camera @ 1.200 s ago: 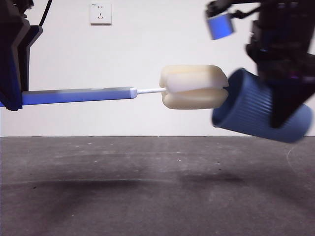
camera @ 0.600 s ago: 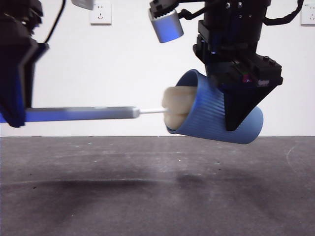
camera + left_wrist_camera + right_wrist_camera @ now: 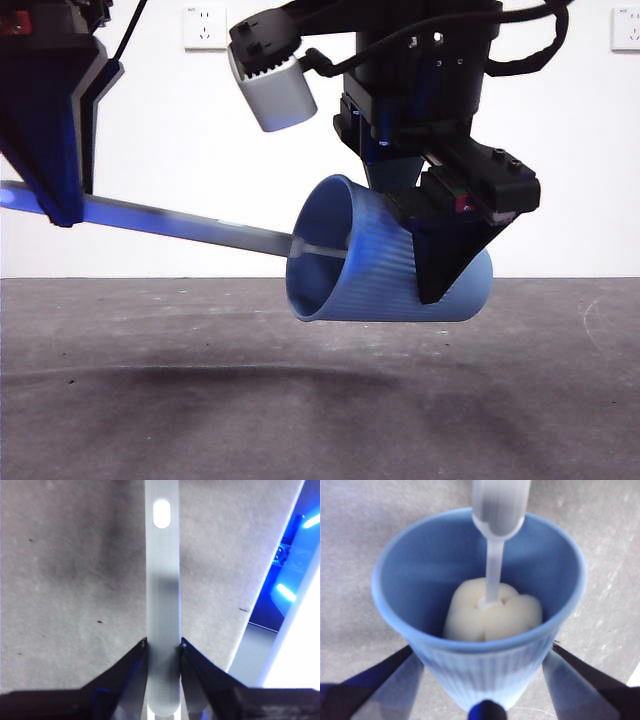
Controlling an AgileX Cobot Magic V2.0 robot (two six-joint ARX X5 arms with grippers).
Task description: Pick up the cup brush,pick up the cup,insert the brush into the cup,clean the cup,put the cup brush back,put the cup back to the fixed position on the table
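The cup point(image 3: 385, 262) hung on its side above the counter point(image 3: 320, 400), mouth toward my other arm, my right pincer point(image 3: 482, 707) clamped round its ribbed wall. The brush point(image 3: 492, 611) sat deep inside, sponge near the bottom, its handle gripped tight in my left pincer point(image 3: 162, 647). I judged insertion done and cleaning in hand; next called for working the sponge against the inner wall.

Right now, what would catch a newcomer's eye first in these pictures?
A blue cup lies tipped on its side in the air above the table, clamped by the right gripper. The left gripper holds the cup brush, whose cream sponge head sits deep inside the cup.
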